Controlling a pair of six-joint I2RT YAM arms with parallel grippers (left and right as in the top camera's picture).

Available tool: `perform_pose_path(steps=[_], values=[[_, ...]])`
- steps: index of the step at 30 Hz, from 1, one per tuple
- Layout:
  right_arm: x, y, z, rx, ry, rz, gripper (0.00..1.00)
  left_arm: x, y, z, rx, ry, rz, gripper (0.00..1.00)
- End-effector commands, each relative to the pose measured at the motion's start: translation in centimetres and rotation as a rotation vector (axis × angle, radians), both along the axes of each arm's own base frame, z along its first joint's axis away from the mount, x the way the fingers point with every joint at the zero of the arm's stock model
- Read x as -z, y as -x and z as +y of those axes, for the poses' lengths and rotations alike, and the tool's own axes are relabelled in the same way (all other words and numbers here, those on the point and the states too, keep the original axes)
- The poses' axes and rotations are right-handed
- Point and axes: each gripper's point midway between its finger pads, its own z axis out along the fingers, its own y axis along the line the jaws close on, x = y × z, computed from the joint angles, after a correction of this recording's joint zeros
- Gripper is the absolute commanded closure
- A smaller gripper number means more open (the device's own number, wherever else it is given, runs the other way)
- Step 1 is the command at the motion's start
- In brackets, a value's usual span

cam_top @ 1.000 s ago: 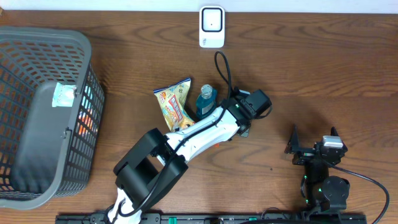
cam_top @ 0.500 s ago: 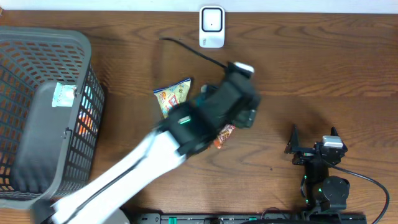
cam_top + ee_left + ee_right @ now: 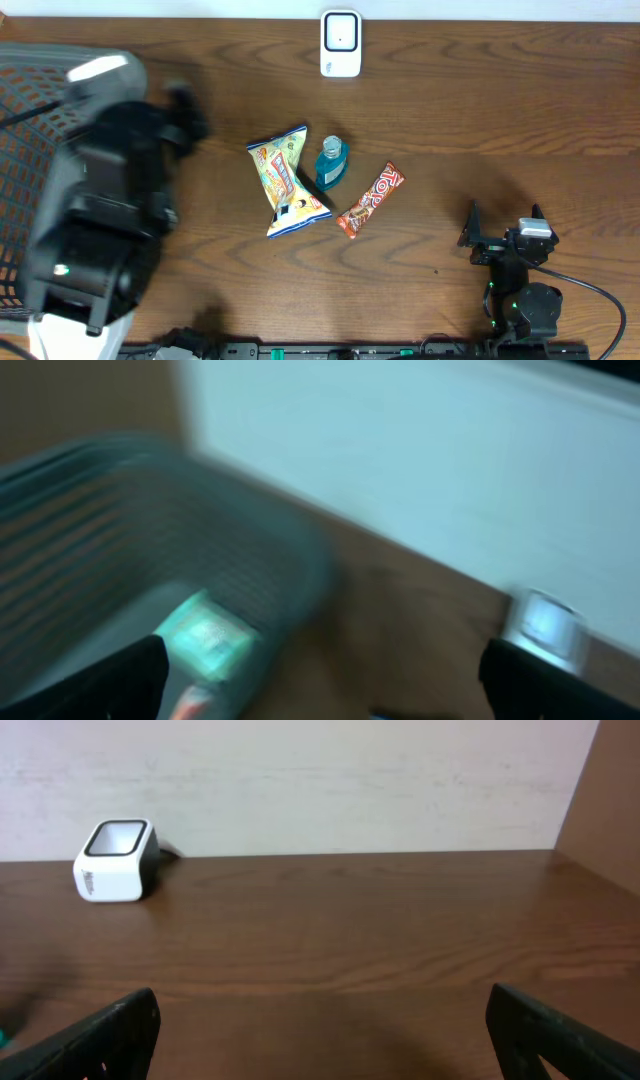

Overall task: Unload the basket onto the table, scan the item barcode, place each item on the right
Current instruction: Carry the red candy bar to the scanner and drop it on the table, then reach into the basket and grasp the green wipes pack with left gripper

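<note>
Because the task needs a barcode shown to a reader, the white scanner stands alone at the far edge of the table, window facing the arms, with bare wood in front of it for presenting an item. Three candidates lie grouped in the middle, just short of it: a snack bag, a blue bottle touching or almost touching the bag's right edge, and a candy bar lying slantwise just to the right. Nothing grips any of them, and which one is meant to be scanned cannot be told. The left gripper hangs over the grey basket at the table's left side, well apart from the group; its view is heavily blurred, but its fingers stand wide with nothing between them, and a pale green packet shows inside the basket below. That pose suggests the basket serves as the bin for sorted goods, though this is only a reading. The right gripper is held well above the table near the front right, jaws spread and empty, aimed straight ahead across open table with the scanner off to the left, seemingly parked clear of the work.
</note>
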Motion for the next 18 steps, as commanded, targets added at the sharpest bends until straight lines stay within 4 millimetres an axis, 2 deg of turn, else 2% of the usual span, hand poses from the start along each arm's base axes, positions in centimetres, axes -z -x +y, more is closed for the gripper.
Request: perform_pose_path(steps=[1,4,9,13,18], values=[[0.1,0.0,0.3,-0.013,0.011,0.003,0.01,1.2,1.8,6.0,-0.324,0.189,-0.046,0.00],[0.1,0.0,0.3,-0.013,0.011,0.003,0.01,3.2,2.9,9.0,-0.473,0.302,-0.027,0.00],[0.1,0.0,0.3,-0.013,0.011,0.003,0.01,6.3,2.1,12.2,-0.559,0.415,0.048,0.01],[0.1,0.0,0.3,-0.013,0.011,0.003,0.01,9.7,0.8,14.0,-0.622,0.507,0.123,0.02],[0.1,0.0,0.3,-0.013,0.011,0.003,0.01,15.6,-1.8,14.8,-0.674,0.636,0.262,0.02]])
